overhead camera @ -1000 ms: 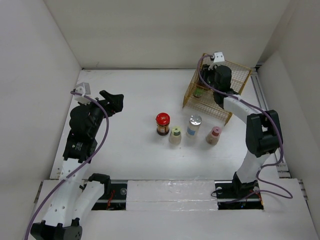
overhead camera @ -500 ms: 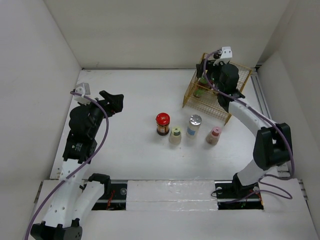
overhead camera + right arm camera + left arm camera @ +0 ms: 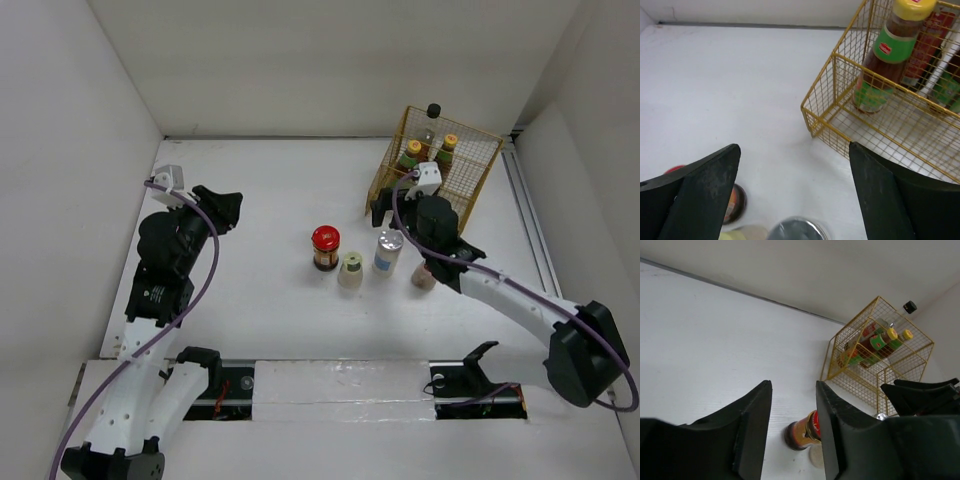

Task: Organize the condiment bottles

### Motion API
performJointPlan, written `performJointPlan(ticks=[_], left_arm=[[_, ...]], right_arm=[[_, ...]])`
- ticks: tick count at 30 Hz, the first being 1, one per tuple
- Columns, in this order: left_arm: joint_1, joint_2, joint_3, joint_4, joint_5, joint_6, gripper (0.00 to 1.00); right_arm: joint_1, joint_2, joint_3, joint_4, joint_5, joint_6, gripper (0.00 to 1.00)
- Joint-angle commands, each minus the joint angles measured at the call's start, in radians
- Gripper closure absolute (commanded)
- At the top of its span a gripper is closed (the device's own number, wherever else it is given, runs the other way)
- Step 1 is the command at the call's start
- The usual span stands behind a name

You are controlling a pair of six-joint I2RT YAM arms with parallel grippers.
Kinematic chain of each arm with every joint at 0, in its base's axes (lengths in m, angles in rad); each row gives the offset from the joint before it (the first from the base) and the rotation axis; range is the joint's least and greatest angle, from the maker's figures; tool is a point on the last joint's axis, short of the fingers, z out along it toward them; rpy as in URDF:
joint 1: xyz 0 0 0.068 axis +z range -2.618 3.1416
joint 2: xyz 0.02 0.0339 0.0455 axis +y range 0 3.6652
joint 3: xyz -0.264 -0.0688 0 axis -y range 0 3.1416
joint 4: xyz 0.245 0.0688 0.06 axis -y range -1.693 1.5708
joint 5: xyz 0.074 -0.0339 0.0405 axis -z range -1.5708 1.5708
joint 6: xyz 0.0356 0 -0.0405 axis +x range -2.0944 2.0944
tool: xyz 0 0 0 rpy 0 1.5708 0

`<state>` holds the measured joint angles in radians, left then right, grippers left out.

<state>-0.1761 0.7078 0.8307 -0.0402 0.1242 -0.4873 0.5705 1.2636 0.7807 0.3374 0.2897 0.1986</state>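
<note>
Drawn back from the basket [image 3: 834,90] toward 7 o'clock, the right gripper [image 3: 795,150], fingers spread and empty, hangs with the upright silver shaker [image 3: 796,230] just at its 6 o'clock, well nearer than the left gripper [image 3: 793,385], likewise parted, at 9 o'clock.
</note>
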Motion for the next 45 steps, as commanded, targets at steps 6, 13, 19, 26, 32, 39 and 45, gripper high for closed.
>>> performJointPlan(ticks=[6, 13, 19, 26, 32, 39, 45], left_arm=[[0.004, 0.016, 0.001, 0.057, 0.040, 0.027, 0.56], [0.004, 0.016, 0.010, 0.057, 0.051, 0.027, 0.30], [0.004, 0.004, 0.010, 0.057, 0.051, 0.027, 0.30], [0.004, -0.005, 0.010, 0.048, 0.051, 0.027, 0.30], [0.004, -0.005, 0.010, 0.048, 0.042, 0.018, 0.30], [0.004, -0.014, 0.010, 0.048, 0.031, 0.027, 0.30], [0.004, -0.005, 0.010, 0.048, 0.043, 0.027, 0.30]], right_arm=[[0.060, -0.187, -0.052, -0.265, 0.026, 0.048, 0.00], [0.071, -0.181, -0.051, -0.374, -0.033, 0.079, 0.00], [0.071, -0.096, -0.017, -0.423, -0.034, 0.088, 0.08], [0.114, -0.140, 0.058, -0.396, 0.069, 0.052, 0.57], [0.085, -0.254, 0.158, -0.264, 0.206, -0.085, 0.59], [-0.185, -0.153, 0.272, -0.213, 0.095, -0.085, 0.61], [-0.360, -0.050, 0.348, -0.160, -0.082, -0.085, 0.63]])
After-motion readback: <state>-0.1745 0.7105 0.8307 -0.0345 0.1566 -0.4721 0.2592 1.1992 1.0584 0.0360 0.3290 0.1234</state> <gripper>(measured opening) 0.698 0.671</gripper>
